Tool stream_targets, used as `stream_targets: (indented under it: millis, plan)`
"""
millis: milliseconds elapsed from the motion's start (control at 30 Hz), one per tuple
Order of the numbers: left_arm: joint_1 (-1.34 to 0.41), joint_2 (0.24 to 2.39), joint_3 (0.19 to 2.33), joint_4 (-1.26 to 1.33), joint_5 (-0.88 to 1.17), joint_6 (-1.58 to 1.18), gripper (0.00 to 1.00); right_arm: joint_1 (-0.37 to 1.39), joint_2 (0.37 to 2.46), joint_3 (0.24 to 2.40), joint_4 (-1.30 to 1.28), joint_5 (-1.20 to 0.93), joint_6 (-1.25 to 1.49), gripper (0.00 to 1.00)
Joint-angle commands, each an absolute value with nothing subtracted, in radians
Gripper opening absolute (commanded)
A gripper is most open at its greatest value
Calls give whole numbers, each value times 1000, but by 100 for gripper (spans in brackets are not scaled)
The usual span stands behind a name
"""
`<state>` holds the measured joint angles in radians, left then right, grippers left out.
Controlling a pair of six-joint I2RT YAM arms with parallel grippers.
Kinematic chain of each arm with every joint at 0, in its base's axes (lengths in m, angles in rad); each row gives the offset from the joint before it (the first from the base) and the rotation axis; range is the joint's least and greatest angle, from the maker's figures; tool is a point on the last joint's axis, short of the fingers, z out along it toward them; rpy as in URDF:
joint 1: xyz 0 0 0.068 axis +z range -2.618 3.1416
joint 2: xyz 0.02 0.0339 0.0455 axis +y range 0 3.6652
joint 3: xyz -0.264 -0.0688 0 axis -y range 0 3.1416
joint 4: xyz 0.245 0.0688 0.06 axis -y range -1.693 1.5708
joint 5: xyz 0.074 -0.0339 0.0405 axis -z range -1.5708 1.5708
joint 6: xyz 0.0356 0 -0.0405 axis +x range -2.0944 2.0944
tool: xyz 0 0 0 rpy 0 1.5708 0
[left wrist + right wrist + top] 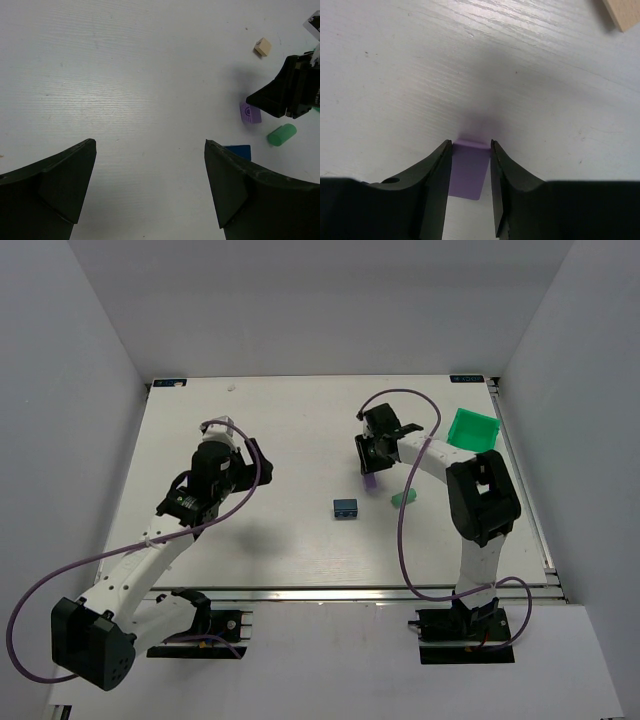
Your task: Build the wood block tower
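Observation:
A lilac purple block [467,170] lies on the white table with my right gripper [471,143] shut on it, one jaw against each side. From above, the right gripper [370,472] points down over the purple block [369,483]. A dark blue block [346,508] rests near the table's middle, and a mint green cylinder [404,498] lies to its right. A cream block [263,47] sits farther back, beyond the purple block [250,113]. My left gripper [150,142] hangs open over bare table at the left [255,455], with nothing between its fingers.
A bright green plastic bin [472,429] stands at the back right, close to the right arm. White walls enclose the table [250,540] on three sides. Purple cables loop beside both arms.

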<state>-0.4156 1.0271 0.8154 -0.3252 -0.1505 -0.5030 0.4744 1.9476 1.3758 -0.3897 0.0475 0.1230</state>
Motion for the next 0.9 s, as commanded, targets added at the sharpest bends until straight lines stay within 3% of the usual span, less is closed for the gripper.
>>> stream_targets:
  millis: [0, 233, 567, 733, 867]
  plan:
    - [-416, 1017, 853, -288, -88, -479, 98, 465, 1890, 1364, -357, 9, 117, 20]
    - [-416, 1049, 854, -200, 156, -425, 98, 462, 1752, 1353, -293, -121, 89, 15]
    - [-405, 1075, 801, 104, 653, -419, 98, 462, 1502, 1247, -105, -513, 127, 12]
    - [-405, 1071, 709, 487, 872, -575, 98, 466, 1385, 1122, 160, -795, 245, 12]
    - [-422, 1055, 674, 583, 879, -601, 98, 471, 1325, 1019, 381, -905, 400, 12]
